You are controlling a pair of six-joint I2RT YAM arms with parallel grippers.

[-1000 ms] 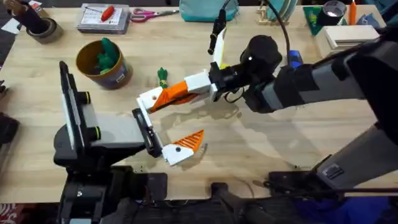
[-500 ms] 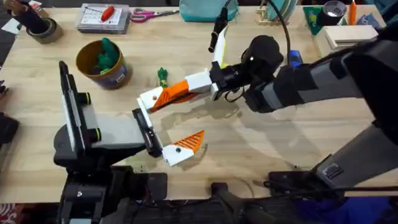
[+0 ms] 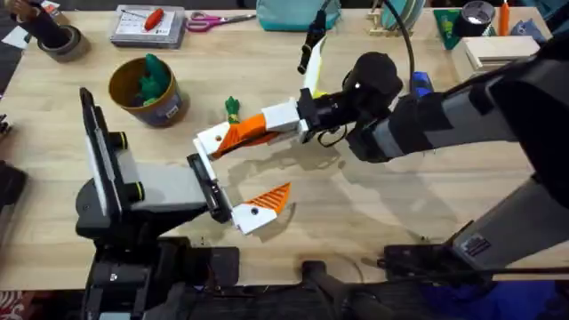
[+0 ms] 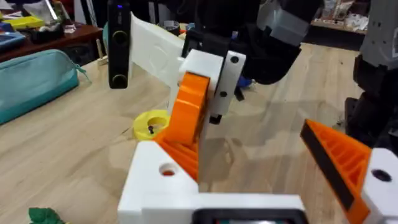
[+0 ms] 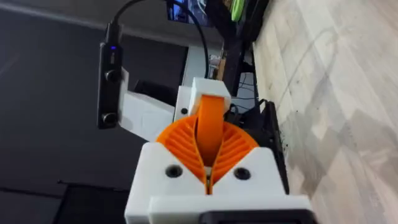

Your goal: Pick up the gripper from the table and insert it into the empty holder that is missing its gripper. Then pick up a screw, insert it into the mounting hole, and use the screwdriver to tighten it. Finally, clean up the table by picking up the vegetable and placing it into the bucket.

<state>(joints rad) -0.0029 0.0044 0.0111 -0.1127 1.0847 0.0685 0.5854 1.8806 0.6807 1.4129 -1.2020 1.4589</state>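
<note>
The orange ribbed gripper (image 3: 244, 133) is pinched in my right gripper (image 3: 233, 138), which is shut on it. Its end meets the white empty holder (image 3: 212, 140) on my left arm. The left gripper (image 3: 253, 169) stands wide open, its other finger carrying an orange pad (image 3: 271, 200). In the left wrist view the gripper (image 4: 186, 124) stands upright against the holder (image 4: 158, 177), with the right gripper (image 4: 208, 81) above it. In the right wrist view the pads (image 5: 180, 146) clamp the gripper (image 5: 210, 127). The green vegetable (image 3: 232, 108) lies just beyond. The bucket (image 3: 147, 89) stands far left. The blue screwdriver (image 3: 420, 83) peeks out behind the right arm.
Green pieces lie inside the bucket. A plastic case (image 3: 147, 25), scissors (image 3: 218, 18) and a tape roll (image 3: 58, 40) line the far edge. A flat yellow ring (image 4: 149, 121) lies behind the grippers. Boxes (image 3: 498, 49) sit at the far right.
The left arm and its holder have shifted slightly left. The right gripper has followed a little, still holding the orange gripper against the holder.
</note>
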